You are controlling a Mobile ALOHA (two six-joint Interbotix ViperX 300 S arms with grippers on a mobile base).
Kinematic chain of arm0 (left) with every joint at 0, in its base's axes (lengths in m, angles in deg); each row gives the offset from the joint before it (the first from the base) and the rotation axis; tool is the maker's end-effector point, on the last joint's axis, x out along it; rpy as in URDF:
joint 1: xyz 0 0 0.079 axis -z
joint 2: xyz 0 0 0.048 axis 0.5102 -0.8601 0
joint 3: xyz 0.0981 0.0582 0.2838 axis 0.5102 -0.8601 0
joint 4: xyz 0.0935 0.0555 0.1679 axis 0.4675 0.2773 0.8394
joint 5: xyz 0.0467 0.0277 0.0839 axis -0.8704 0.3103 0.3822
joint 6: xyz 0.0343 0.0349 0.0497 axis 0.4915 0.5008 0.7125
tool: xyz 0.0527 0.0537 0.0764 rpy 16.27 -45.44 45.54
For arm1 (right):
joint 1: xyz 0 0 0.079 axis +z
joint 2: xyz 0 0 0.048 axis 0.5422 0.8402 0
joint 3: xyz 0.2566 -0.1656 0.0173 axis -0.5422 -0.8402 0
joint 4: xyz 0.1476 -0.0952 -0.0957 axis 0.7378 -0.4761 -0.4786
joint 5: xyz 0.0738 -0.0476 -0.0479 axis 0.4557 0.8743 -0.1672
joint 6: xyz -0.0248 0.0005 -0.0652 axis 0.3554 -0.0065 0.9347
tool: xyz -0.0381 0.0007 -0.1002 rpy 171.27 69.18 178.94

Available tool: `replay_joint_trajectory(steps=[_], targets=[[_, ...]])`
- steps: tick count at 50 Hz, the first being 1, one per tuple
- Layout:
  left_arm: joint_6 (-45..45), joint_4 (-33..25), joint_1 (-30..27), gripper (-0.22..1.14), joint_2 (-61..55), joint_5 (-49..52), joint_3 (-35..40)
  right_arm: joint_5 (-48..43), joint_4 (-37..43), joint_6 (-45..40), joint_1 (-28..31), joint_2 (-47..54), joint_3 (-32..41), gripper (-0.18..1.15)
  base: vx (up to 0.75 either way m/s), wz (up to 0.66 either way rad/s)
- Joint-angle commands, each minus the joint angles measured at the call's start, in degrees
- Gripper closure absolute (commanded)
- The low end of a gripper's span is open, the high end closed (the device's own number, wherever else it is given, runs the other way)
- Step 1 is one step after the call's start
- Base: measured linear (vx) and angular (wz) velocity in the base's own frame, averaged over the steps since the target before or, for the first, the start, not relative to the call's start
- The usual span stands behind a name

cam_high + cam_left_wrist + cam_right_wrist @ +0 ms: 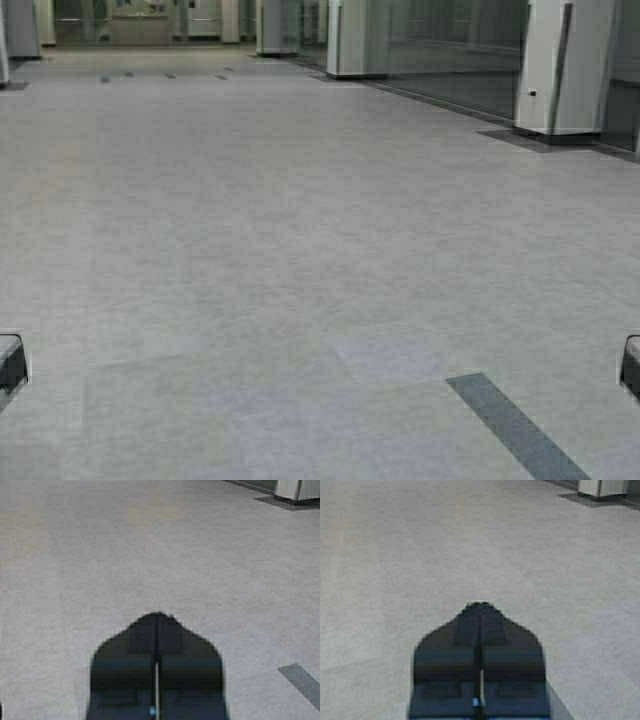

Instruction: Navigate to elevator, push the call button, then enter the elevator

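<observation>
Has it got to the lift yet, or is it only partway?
Only partway: open grey floor lies ahead, white pillars on the right, no elevator or call button visible. Left gripper and right gripper are shut, empty. Reaching the elevator, pressing and entering all remain.

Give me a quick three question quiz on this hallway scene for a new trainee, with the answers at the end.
1. True or false: the left claw is shut and holds nothing.
2. Multiple choice: the dark floor strip in the high view lies A) by the robot's left, B) near the robot's right, C) against the far wall.
3. Fill in: no elevator or call button shows; the nearest white pillar stands ahead to the robot's ____.

Key: 1 true; 2 B; 3 right. The right claw is also shut, over bare grey floor.
</observation>
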Motion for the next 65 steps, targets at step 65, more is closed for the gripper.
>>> replay_joint_trajectory(steps=[65], targets=[[-0.7, -0.18, -0.09, 0.89, -3.08, -3.6, 2.29, -10.63, 0.09, -0.35, 0.09, 11.16, 5.98, 0.92, 0.63, -0.01]])
